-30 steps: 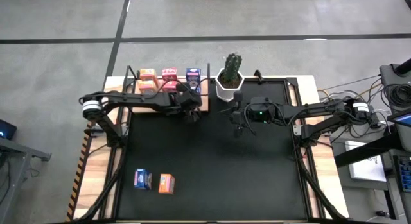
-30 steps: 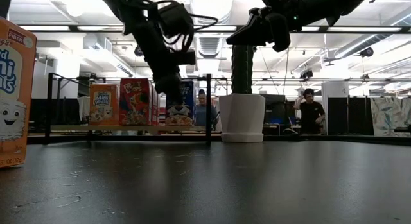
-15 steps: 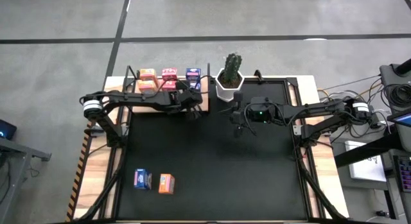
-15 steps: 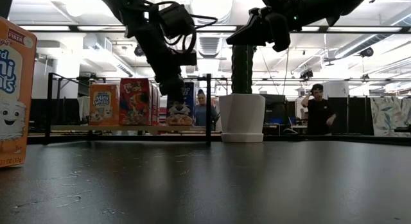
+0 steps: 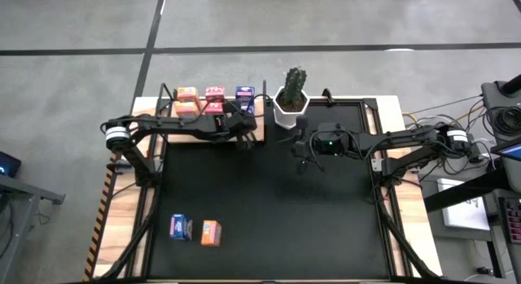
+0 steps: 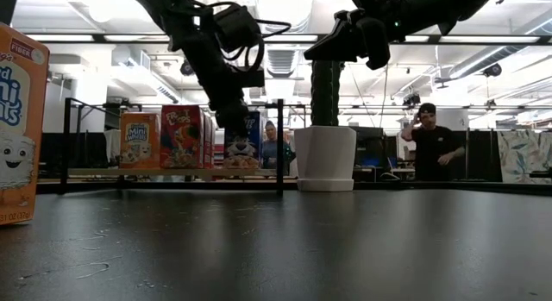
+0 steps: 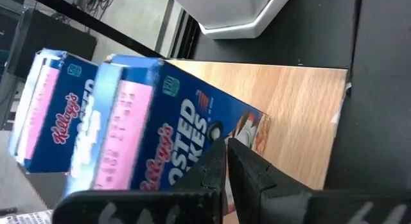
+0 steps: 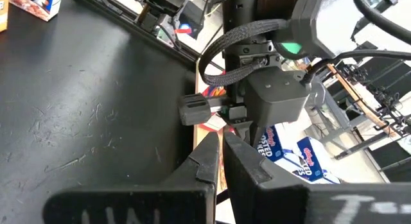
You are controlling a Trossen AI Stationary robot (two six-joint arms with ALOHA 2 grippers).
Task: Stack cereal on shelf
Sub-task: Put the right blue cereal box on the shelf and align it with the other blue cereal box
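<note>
The shelf [image 5: 259, 131] stands at the table's far edge, left of centre, with orange [image 5: 187, 101], pink-red [image 5: 215, 97] and blue [image 5: 244, 94] cereal boxes standing upright on its board. My left gripper [image 5: 244, 137] is shut and slants down at the shelf's right end. Its tips [image 7: 228, 144] stand before the nearer of two blue boxes [image 7: 160, 128]. My right gripper [image 5: 299, 151] is shut and hovers high over the mat, near the plant pot. A blue box [image 5: 181, 227] and an orange box [image 5: 211, 233] stand on the mat at the near left. My left gripper's shut fingertips [image 7: 218, 161] stand right at the printed front face [image 7: 192, 124] of the nearer blue box, coming from the near side and slanting down. I cannot tell whether they touch it. The box stands on the shelf board [image 7: 302, 115].
A white pot with a cactus [image 5: 291, 105] stands just right of the shelf, between the two grippers. Thin black posts [image 6: 280, 146] rise at the shelf's edges. People stand in the room behind the table [image 6: 429, 150]. The middle and right of the black mat [image 5: 326, 219] lie bare.
</note>
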